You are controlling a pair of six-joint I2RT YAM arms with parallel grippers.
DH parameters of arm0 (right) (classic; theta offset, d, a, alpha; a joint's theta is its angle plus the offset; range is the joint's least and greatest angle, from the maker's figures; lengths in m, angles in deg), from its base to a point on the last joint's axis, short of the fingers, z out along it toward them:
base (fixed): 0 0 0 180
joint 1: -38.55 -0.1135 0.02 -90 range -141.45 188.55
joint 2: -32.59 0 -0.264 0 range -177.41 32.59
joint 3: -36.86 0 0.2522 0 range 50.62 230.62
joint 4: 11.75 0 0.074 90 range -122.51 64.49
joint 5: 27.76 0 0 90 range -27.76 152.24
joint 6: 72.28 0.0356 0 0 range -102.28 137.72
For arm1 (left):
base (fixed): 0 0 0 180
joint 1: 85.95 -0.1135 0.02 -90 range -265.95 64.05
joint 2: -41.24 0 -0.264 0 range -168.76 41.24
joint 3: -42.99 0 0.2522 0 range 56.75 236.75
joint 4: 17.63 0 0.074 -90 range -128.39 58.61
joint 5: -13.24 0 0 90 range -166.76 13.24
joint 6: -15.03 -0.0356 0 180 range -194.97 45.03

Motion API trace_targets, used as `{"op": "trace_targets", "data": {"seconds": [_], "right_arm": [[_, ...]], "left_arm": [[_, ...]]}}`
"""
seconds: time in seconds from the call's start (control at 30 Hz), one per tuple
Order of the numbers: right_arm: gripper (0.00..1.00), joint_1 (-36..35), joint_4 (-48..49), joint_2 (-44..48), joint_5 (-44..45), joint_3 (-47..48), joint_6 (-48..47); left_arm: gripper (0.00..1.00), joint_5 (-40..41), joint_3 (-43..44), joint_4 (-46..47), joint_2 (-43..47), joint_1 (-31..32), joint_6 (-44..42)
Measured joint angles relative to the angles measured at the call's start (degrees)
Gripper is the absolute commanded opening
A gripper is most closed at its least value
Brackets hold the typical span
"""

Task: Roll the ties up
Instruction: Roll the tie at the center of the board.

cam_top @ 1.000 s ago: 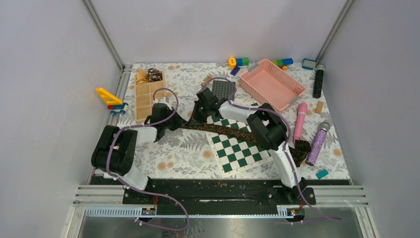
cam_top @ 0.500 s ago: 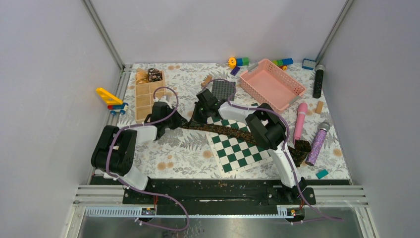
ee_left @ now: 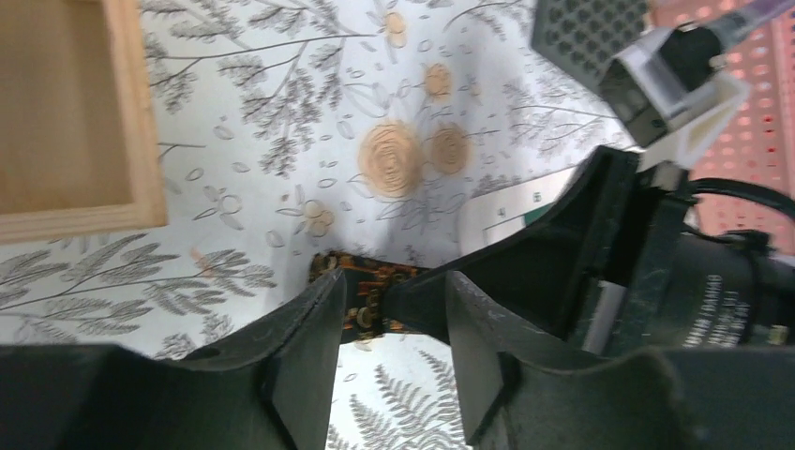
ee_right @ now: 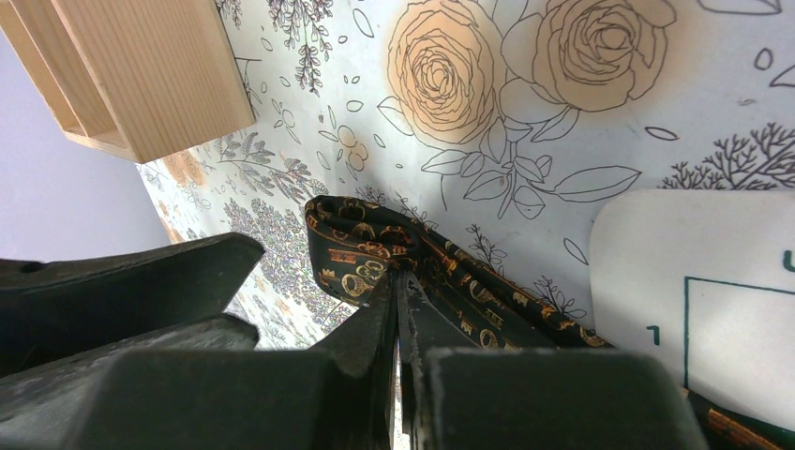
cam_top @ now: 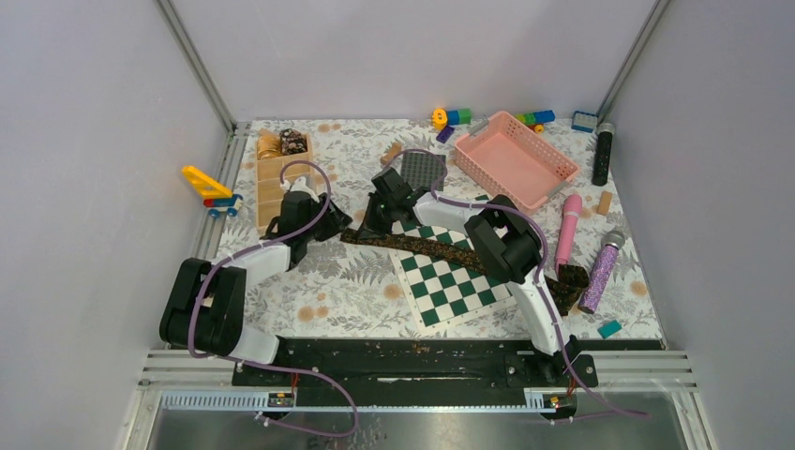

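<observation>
A dark brown-black tie [cam_top: 441,248] with gold mottling lies flat from near the grippers across the chessboard to the right. My right gripper [cam_top: 367,228] is shut on its folded left end, which shows in the right wrist view [ee_right: 361,244] ahead of the closed gripper [ee_right: 398,277]. My left gripper [cam_top: 334,225] is open just left of that end. In the left wrist view the tie end [ee_left: 361,281] sits at the tips of the spread gripper [ee_left: 391,281], untouched. A golden coil [cam_top: 270,145] and a dark speckled coil [cam_top: 293,141] sit in the wooden box.
The wooden compartment box [cam_top: 279,183] stands just behind the left gripper. A chessboard [cam_top: 450,286] lies under the tie. A pink basket [cam_top: 514,157] is at the back right. A purple glitter microphone [cam_top: 600,272], black cylinder [cam_top: 603,153] and toy blocks lie at the right.
The left arm has drawn back and its gripper has shifted slightly up and left, away from the tie end. The right gripper stays shut on the tie.
</observation>
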Motion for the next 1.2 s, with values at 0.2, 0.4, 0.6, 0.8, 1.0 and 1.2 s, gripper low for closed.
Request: {"op": "trace_targets", "data": {"seconds": [0.2,0.4,0.6,0.8,1.0,1.2], "right_arm": [[0.01,0.0,0.0,0.0,0.0,0.0,0.0],[0.01,0.0,0.0,0.0,0.0,0.0,0.0],[0.01,0.0,0.0,0.0,0.0,0.0,0.0],[0.00,0.0,0.0,0.0,0.0,0.0,0.0],[0.01,0.0,-0.1,0.0,0.0,0.0,0.0],[0.01,0.0,-0.1,0.0,0.0,0.0,0.0]], "left_arm": [[0.49,3.1,-0.7,-2.6,-0.2,-0.2,0.0],[0.48,3.8,-2.0,-1.5,-1.0,-0.6,0.5],[0.46,2.7,-3.2,0.9,-3.5,-0.8,1.1],[0.34,1.2,-3.8,3.3,-4.8,-1.0,1.7],[0.24,-0.4,-4.3,5.6,-5.0,-1.0,2.0],[0.18,-1.9,-4.3,6.7,-5.0,-1.0,1.9]]}}
